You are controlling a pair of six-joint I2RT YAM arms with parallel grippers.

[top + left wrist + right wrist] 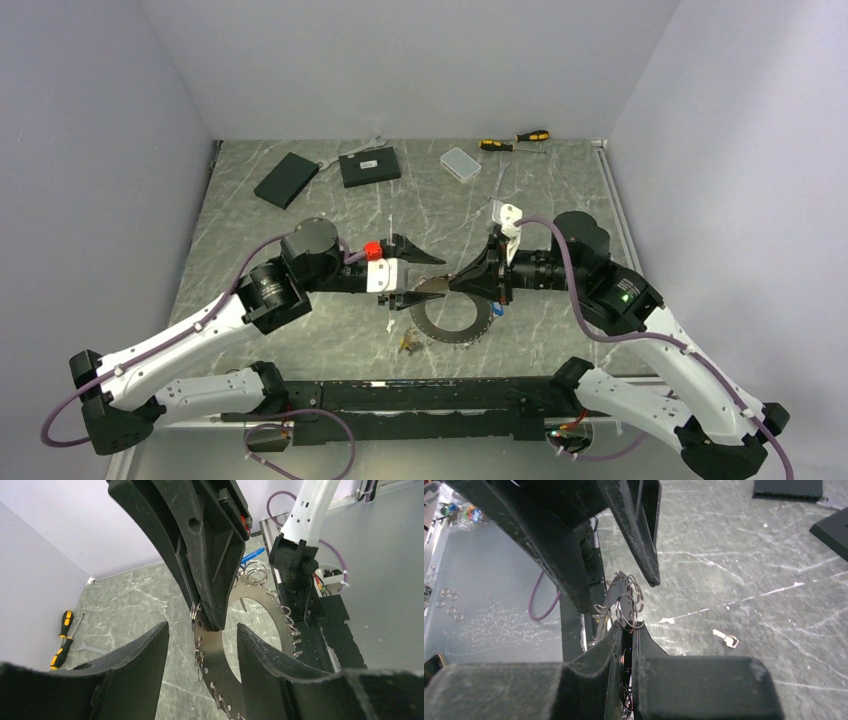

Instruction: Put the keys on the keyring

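Observation:
The keyring (440,330) is a flat dark toothed loop with small split rings along its rim. My right gripper (455,280) is shut on its far edge and holds that edge up; in the right wrist view (626,627) split rings (626,609) stick out above the fingertips. My left gripper (424,280) is open and straddles the same edge; in the left wrist view (202,627) the keyring (222,652) passes between its fingers without touching. A blue-tagged key (497,311) hangs at the loop's right. Small keys (405,343) hang from the loop's left. A plain silvery key (726,639) lies on the table.
Two black boxes (286,180) (369,167), a wrench (365,145), a clear plastic box (460,163) and two yellow-handled screwdrivers (515,140) lie at the back of the marble table. The dark base rail (430,395) runs along the near edge.

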